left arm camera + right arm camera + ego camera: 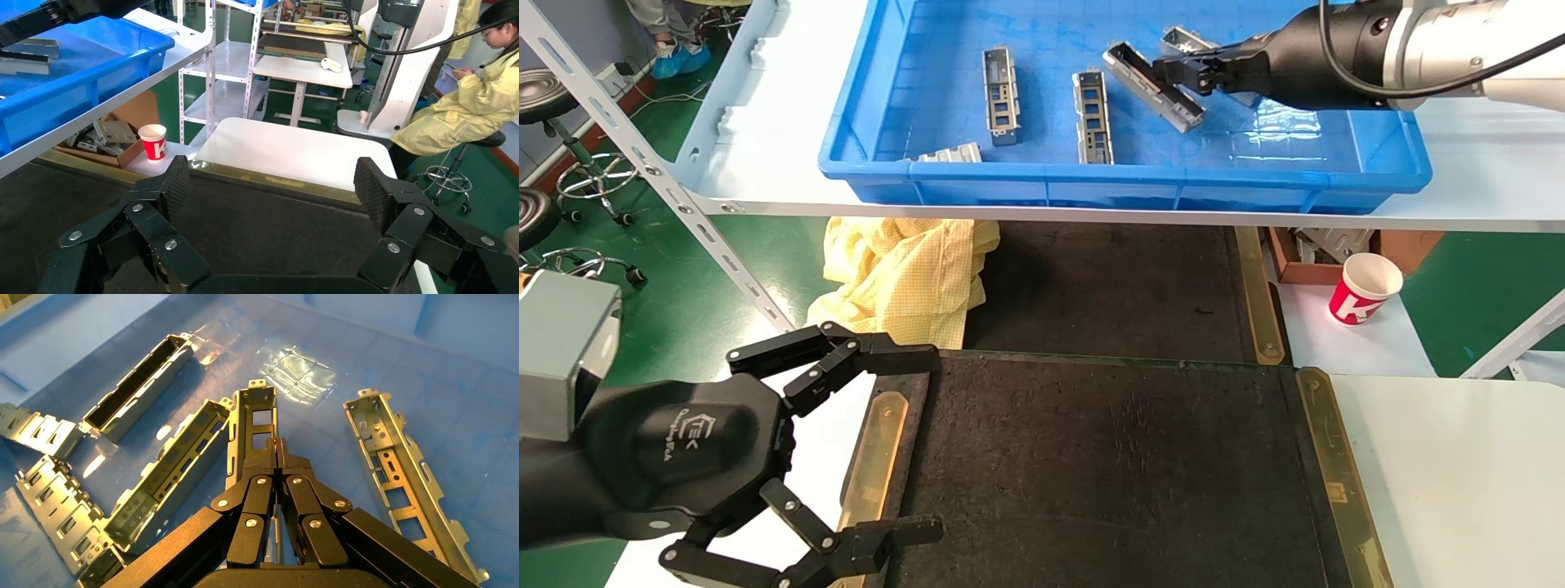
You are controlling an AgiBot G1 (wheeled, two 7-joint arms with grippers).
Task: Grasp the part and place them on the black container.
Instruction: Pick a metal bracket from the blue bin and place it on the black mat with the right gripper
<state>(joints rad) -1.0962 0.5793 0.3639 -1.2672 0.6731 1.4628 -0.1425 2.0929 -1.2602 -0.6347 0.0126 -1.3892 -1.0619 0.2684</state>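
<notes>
Several grey metal parts lie in a blue bin point(1124, 175) on the upper shelf, among them two point(1000, 95) point(1093, 117) side by side. My right gripper point(1182, 72) reaches into the bin and is shut on the thin side wall of one part point(1152, 88), which sits tilted; that part point(252, 419) runs under the shut fingers point(269, 462) in the right wrist view. My left gripper point(928, 445) is wide open and empty over the left edge of the black container point(1107, 465), which also shows in the left wrist view point(257, 226).
More parts lie round the held one point(404, 478) point(144, 386) point(165, 478). A yellow cloth point(903, 273) and a second dark mat point(1107, 286) lie under the shelf. A red-and-white paper cup point(1365, 287) stands right of the mat. A white table point(1459, 482) adjoins the container's right side.
</notes>
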